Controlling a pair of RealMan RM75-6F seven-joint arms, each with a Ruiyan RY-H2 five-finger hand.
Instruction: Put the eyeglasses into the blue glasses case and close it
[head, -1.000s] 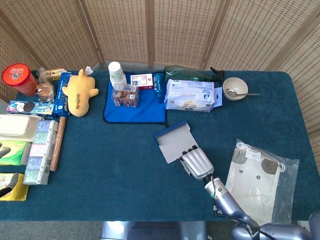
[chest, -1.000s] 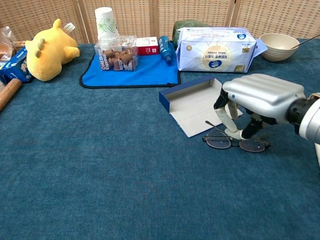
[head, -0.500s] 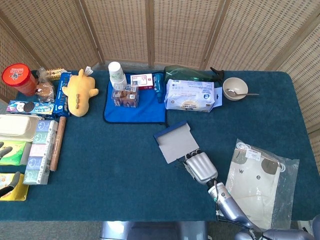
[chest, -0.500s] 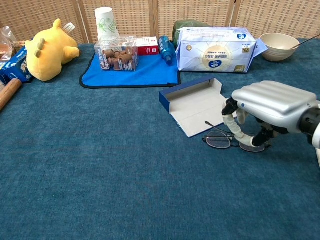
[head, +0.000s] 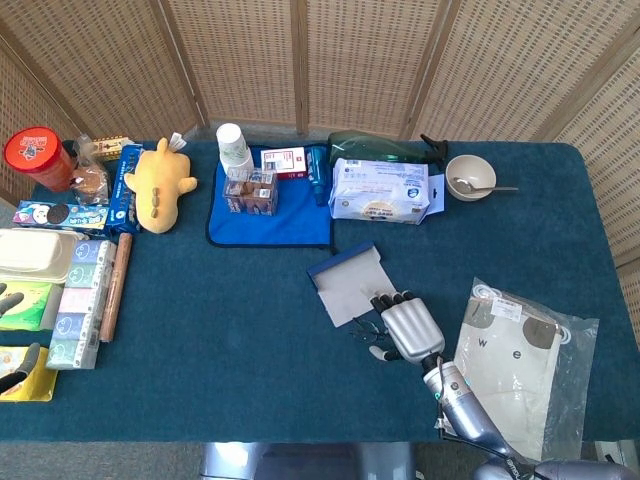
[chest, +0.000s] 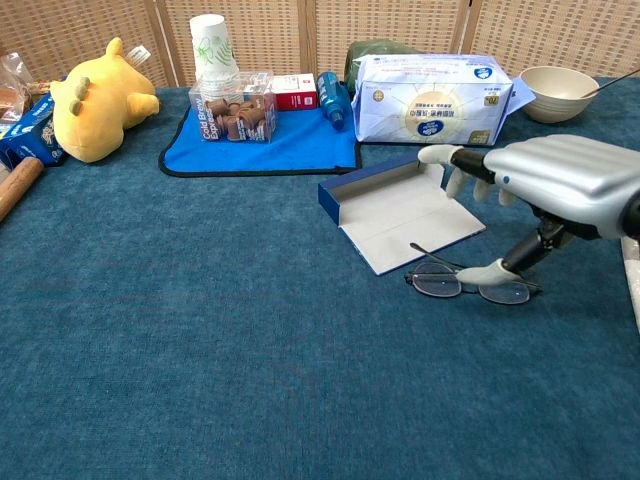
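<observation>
The right robot hand (chest: 560, 185) hovers low over the table (chest: 200, 340) with its fingers (chest: 455, 160) spread apart and grasping nothing; its thumb reaches down and its tip sits at the frame of the eyeglasses (chest: 468, 283), though whether it presses on them is hard to tell. The eyeglasses lie flat on the table directly beneath the robot hand, one temple arm unfolded. Just beyond the fingertips, on the far-left side of the robot hand, the blue glasses case (chest: 395, 208) lies open with its grey lining up, close beside the eyeglasses. The left robot hand shows only its fingertips, at the far left edge of the head view.
</observation>
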